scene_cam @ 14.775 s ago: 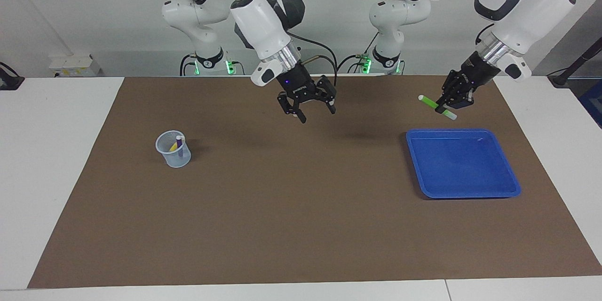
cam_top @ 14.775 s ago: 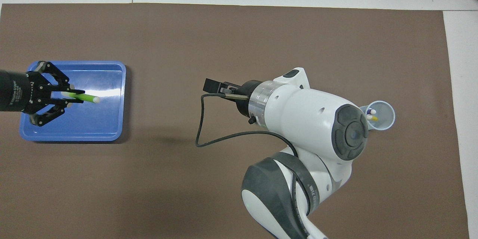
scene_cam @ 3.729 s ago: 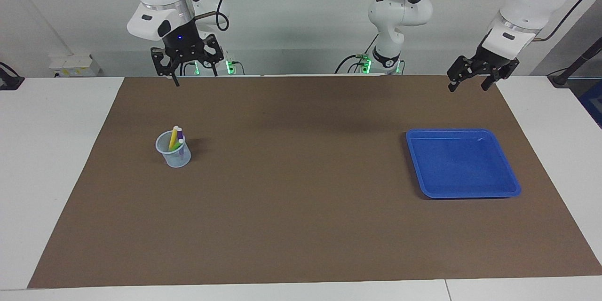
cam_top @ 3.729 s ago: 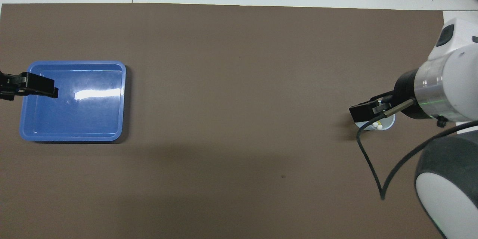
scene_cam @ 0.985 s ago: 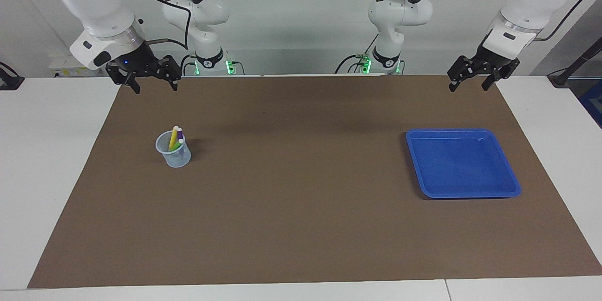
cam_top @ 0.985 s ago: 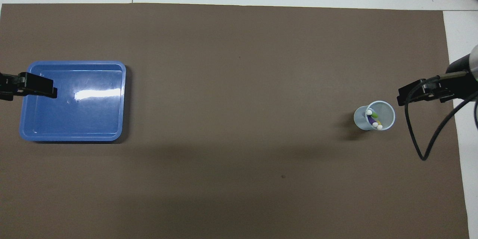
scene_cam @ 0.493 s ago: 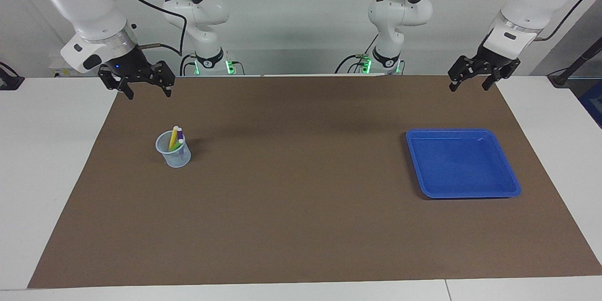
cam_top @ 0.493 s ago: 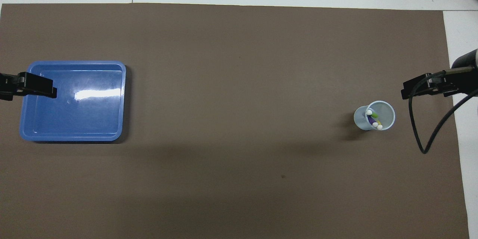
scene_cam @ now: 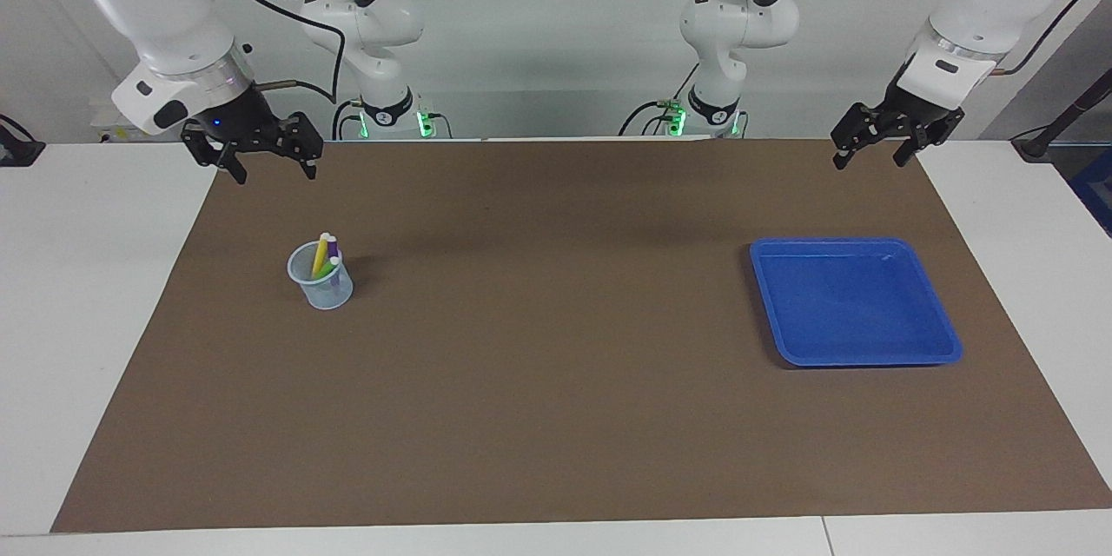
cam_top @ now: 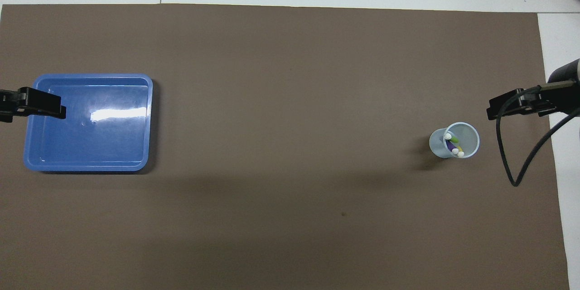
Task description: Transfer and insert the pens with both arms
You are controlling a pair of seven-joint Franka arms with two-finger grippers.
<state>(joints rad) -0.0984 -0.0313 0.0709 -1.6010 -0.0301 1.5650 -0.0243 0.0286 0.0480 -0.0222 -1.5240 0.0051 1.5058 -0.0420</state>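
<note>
**All three pens are standing in the cup, both tools are empty**

The three pens (scene_cam: pixel 325 257) are leaning together inside a small clear cup (scene_cam: pixel 321 288), with their pale ends pointing up. The yellow pen (scene_cam: pixel 320 254) and the purple pen (scene_cam: pixel 333 248) are sticking out above the rim, and the green pen (scene_cam: pixel 327 270) is sitting lower in the cup. The cup is standing on the brown mat (scene_cam: pixel 556 382) that is covering the counter (scene_cam: pixel 104 304), toward the right arm's end.

The right tool (scene_cam: pixel 265 167) is hanging in the air over the right side of the mat — its fingers are spread apart and it is holding nothing. It is well apart from the cup.

The left tool (scene_cam: pixel 871 155) is hanging over the left side of the mat, and its fingers are also spread apart and empty. The blue tray (scene_cam: pixel 943 346) is lying on the mat toward the left arm's end — about as far from the robots as this tool, and well apart from the cup.
</note>
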